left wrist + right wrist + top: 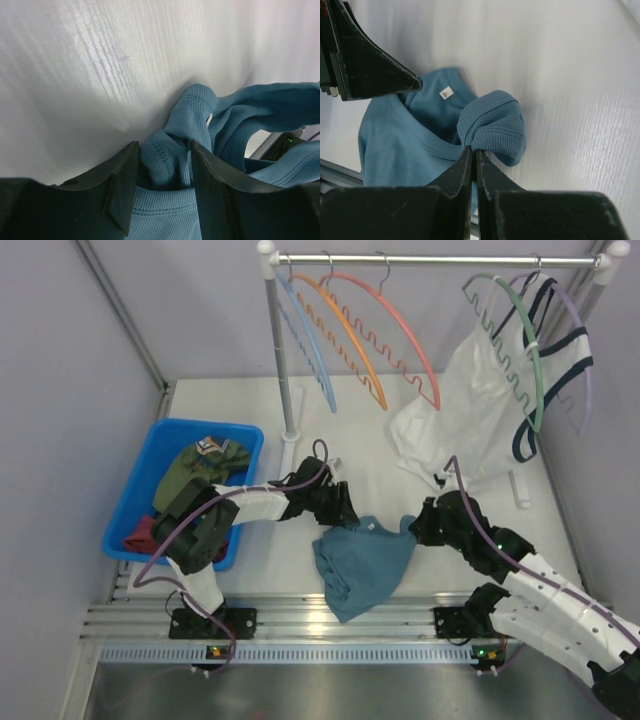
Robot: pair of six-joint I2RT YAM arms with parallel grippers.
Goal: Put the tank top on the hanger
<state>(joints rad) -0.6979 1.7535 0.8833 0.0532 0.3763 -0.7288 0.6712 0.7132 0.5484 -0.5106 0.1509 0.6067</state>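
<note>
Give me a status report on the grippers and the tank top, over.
Left gripper closing on a tank top strap. Right gripper shut on bunched tank top fabric. Hanger bare on the rail. Nothing in the way.

No word, brand or number can be read anywhere. The only label is a small white tag (446,92) sewn inside the neckline of the tank top (395,140). In the right wrist view it lies up and to the left of the right end effector (474,152) and bears a tiny dark mark, too small to make out. In the left wrist view a white sliver (209,119) shows among the folds, up and right of the left end effector (165,150), with nothing legible on it.
</note>
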